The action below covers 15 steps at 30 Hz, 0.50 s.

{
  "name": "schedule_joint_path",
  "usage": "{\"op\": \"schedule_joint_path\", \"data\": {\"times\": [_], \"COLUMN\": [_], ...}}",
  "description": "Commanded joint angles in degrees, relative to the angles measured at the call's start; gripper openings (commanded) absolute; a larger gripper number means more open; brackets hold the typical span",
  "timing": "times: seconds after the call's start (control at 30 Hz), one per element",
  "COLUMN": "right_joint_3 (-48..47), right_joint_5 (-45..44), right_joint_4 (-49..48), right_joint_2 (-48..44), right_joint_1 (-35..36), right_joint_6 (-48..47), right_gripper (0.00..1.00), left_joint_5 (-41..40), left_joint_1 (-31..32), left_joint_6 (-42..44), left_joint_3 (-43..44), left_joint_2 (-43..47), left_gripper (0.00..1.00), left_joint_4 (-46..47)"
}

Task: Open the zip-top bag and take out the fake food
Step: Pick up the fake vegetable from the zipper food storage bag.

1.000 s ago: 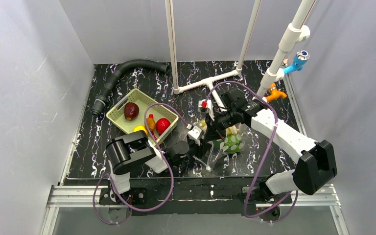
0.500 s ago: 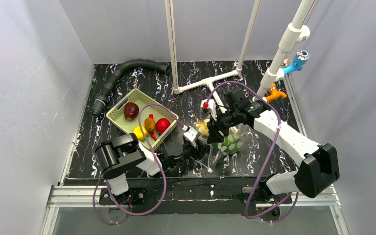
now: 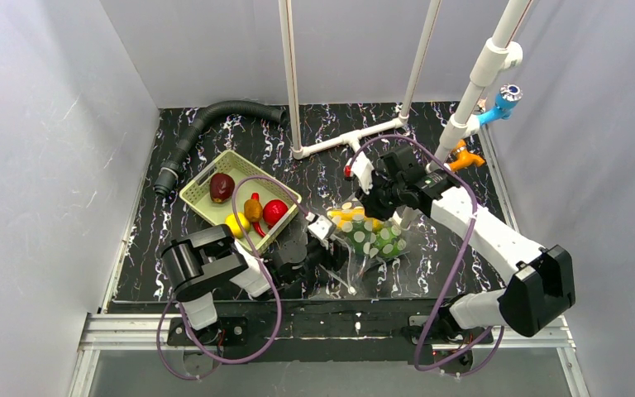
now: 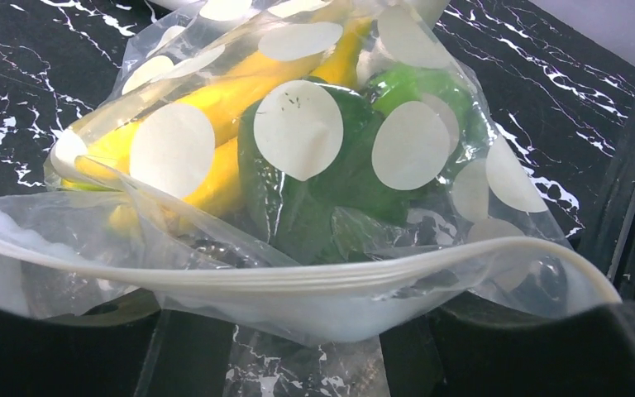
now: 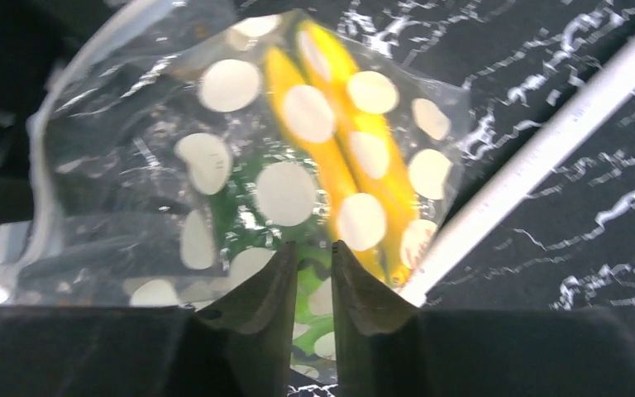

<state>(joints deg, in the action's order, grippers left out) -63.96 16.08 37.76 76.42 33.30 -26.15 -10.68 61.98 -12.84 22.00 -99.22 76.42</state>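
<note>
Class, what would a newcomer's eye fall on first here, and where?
The clear zip-top bag with big off-white dots, mid-table, a yellow banana and a green piece showing through it. Then the pale green basket to its left, holding a dark red fruit and a bright red fruit.

One zip-top bag (image 3: 372,236), one basket (image 3: 205,174), five fake food (image 3: 274,212) in basket

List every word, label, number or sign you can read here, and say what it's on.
None can be read. The zip-top bag carries only blank off-white dots. What may be a faint pinkish mark on one dot in the right wrist view is too blurred to read.
</note>
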Motion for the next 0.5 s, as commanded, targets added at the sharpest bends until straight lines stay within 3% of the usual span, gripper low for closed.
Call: {"op": "schedule_joint_path", "data": {"times": [0.0,0.3,0.47], "right_joint_3": [-1.64,-3.92,-4.91], "right_joint_5": [-11.54,-14.18,-5.85], "right_joint_4": [-6.10,-5.26,0.14], "right_joint_2": [2.67,12.85,15.25], "right_joint_1": [-0.52,0.45,1.92], "right_joint_6": [3.04,3.30,0.91], "right_gripper": [0.25,0.20,0.17], "left_joint_5": [-0.03,1.36,2.18], "left_joint_1": [-0.45,-0.92,-2.08], "left_joint_6": [1.14,0.96,0.43], "left_joint_3": [0.67,3.10,4.35], "left_joint_2": [-0.83,-3.92,-6.13], "left_gripper": [0.55,0.69,0.75], "left_joint_4": [2.62,3.32,4.79]}}
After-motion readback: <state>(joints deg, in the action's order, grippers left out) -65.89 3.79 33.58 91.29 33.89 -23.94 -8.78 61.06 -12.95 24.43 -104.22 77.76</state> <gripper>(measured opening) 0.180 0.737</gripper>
